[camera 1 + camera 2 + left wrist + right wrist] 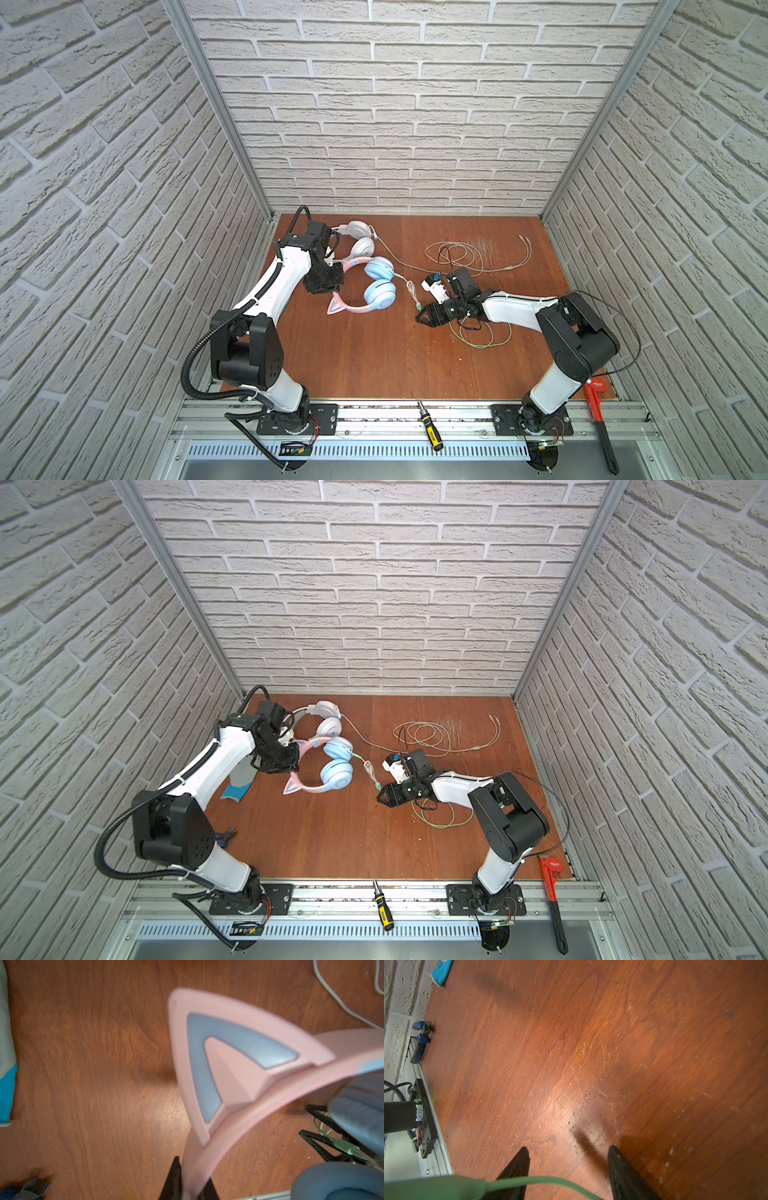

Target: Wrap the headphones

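Only in the wrist views are the jaws being shown: the left jaws shut on the band of the pink headphones, the right jaws apart, the green cable crossing before them. In both top views the left arm is being bent over that band, the right arm stretched low to its right. The white headphones are lying just behind it on the brick-walled brown tabletop.
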Robot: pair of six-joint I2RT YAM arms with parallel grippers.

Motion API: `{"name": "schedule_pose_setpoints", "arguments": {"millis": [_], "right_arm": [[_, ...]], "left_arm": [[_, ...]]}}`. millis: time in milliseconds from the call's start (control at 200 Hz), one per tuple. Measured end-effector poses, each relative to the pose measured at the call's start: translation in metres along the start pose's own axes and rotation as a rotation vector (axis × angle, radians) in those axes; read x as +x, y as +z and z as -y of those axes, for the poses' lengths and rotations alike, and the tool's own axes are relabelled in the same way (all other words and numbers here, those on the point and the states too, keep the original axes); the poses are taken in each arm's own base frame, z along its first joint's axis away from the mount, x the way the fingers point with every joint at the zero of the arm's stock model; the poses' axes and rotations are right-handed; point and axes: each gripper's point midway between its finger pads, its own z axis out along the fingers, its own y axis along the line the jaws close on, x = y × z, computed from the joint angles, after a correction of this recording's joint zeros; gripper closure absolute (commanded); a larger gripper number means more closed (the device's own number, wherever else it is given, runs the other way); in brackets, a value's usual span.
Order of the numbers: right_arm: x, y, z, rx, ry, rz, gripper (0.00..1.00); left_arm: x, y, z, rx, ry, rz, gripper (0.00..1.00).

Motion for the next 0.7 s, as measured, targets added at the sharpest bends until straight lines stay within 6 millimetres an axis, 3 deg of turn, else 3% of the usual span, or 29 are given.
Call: {"name": "schedule_pose_setpoints", "arguments": {"millis": [300, 700], "right_arm": [[0.007, 0.0, 0.005, 0.025, 0.026, -0.017, 0.46], [0.013, 0.0, 0.006, 0.032, 0.006, -0.048, 0.52]], "left_arm": [[-0.009, -0.008, -0.007, 0.019, -0.069, 0.031, 1.0], [-0.019, -0.032, -0.014, 0.058, -0.151, 0.111, 1.0]]}}
